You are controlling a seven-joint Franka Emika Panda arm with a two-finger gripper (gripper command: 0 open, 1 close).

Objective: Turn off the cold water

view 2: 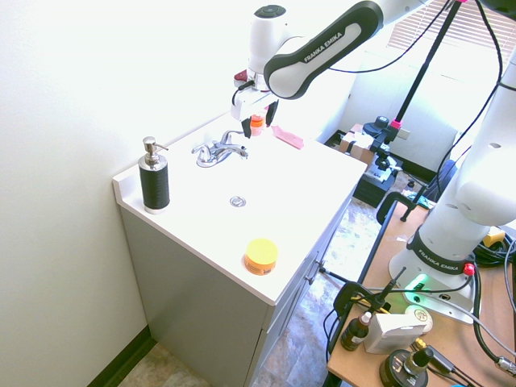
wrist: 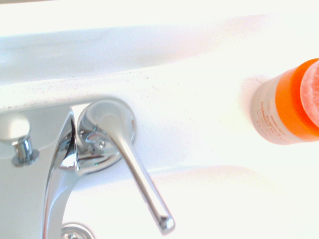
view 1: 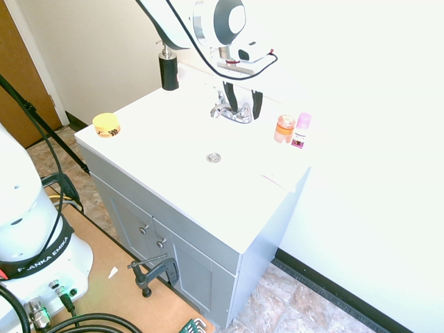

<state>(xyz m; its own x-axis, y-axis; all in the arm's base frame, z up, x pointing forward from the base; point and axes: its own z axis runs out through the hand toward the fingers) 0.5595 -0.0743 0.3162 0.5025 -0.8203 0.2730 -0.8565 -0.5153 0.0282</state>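
Now faucet spout toward drain

Small washroom, strong light washing out the white walls. Grey vanity cabinet with a white top stands against the wall; brown wooden door to one side of it, dark baseboard along the wall at its foot. Stone-pattern tile floor around the cabinet; window blinds beyond its far end.

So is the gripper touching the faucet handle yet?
Cannot tell. In the first exterior view the gripper straddles the faucet, but glare hides any contact or gap.
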